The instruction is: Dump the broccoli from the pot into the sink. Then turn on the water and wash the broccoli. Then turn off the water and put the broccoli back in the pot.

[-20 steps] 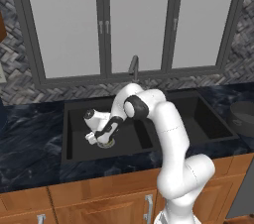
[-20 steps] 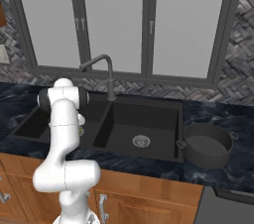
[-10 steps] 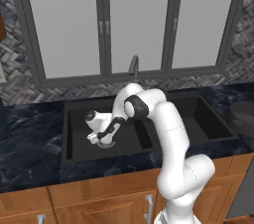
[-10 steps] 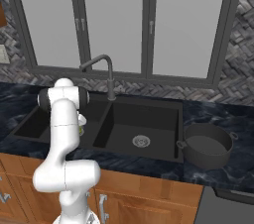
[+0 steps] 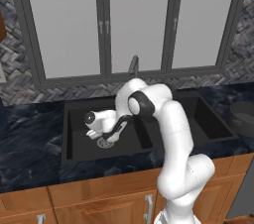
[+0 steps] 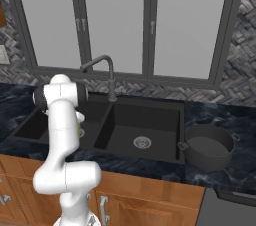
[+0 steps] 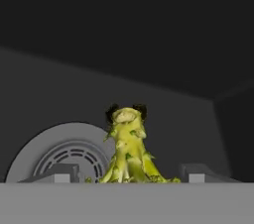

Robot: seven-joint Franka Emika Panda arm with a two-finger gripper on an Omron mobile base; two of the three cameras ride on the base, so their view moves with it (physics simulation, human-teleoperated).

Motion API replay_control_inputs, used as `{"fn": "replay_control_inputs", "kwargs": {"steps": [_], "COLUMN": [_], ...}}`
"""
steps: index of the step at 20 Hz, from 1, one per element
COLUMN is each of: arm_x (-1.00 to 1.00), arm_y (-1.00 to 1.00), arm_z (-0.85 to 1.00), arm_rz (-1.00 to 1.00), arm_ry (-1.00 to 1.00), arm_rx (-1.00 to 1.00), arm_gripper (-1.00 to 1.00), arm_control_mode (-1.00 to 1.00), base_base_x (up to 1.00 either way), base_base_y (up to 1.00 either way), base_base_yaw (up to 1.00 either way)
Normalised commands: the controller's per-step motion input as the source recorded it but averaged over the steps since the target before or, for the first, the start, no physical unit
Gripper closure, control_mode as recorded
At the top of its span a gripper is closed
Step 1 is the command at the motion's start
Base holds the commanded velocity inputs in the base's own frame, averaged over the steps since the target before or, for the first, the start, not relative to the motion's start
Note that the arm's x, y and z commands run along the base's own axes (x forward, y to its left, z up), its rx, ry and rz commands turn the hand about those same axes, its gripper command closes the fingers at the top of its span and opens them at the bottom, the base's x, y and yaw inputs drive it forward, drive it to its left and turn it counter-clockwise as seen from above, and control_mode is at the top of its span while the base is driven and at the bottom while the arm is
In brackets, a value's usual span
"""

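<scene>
Both fingertips now flanking the broccoli, standing wide apart and drawing up. Possibly pinching it; cannot tell. The tap to turn on next.

text: none readable | labels: none | signs: none

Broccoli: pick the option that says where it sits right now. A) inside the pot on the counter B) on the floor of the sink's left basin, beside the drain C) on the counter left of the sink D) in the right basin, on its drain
B: in the hand view the broccoli stands on the dark basin floor with the silver drain just beside it, between the gripper fingertips; the left base view shows the gripper low in the sink's left basin, while the pot sits on the counter.
</scene>
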Motion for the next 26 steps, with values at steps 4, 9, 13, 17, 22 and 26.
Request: {"fn": "replay_control_inputs", "kwargs": {"steps": [4, 9, 13, 17, 22, 26], "arm_x": [-0.27, -0.39, -0.62, -0.53, -0.50, -0.54], "arm_y": [0.00, 0.00, 0.00, 0.04, 0.01, 0.00], "arm_z": [0.89, 1.00, 1.00, 1.00, 1.00, 1.00], "arm_rz": [0.00, 0.00, 0.00, 0.00, 0.00, 0.00], "arm_ry": [-0.08, -0.01, 0.00, 0.00, 0.00, 0.00], "arm_rx": [0.00, 0.00, 0.00, 0.00, 0.00, 0.00], "arm_gripper": [1.00, 1.00, 1.00, 1.00, 1.00, 1.00], "arm_control_mode": [-1.00, -1.00, -1.00, -1.00, -1.00, -1.00], "base_base_x": [0.00, 0.00, 0.00, 0.00, 0.00, 0.00], "base_base_y": [0.00, 0.00, 0.00, 0.00, 0.00, 0.00], "base_base_yaw": [0.00, 0.00, 0.00, 0.00, 0.00, 0.00]}}
